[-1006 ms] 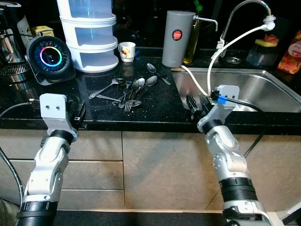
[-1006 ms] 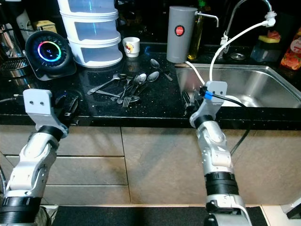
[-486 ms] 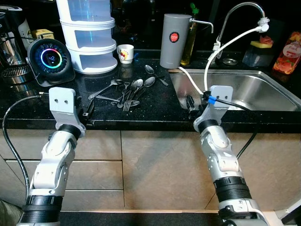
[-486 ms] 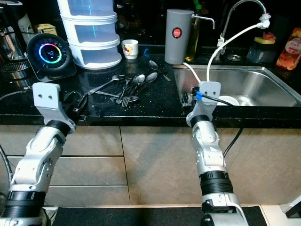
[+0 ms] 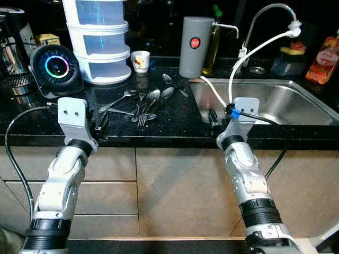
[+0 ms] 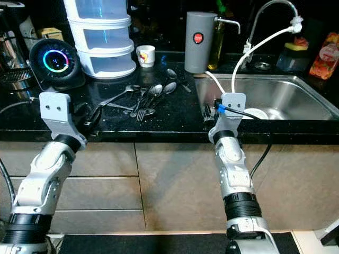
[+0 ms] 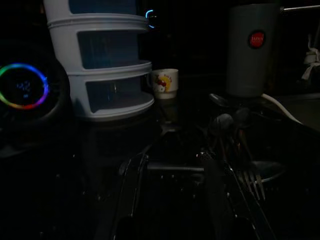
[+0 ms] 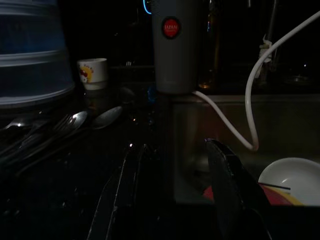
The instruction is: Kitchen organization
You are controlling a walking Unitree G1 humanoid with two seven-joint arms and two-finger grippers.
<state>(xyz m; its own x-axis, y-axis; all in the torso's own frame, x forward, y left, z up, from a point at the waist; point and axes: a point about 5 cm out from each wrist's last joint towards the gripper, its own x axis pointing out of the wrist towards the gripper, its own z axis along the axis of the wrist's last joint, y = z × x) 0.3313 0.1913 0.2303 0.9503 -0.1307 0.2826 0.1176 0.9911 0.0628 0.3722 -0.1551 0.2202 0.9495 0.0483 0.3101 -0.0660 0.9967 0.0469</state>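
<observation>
Both grippers, left and right, fingers apart, have edged onto the black counter beside the sink.

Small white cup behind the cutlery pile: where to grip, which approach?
Judging from the head views, pinch the small white cup across its body from the front, above the cutlery pile. It stands upright, apart from the stacked containers. The left gripper looks nearer. Handle visible on the cup's left side.

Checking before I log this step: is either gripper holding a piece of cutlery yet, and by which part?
Nothing is held. The left gripper and right gripper are both open over the counter's front edge, short of the cutlery pile.
</observation>
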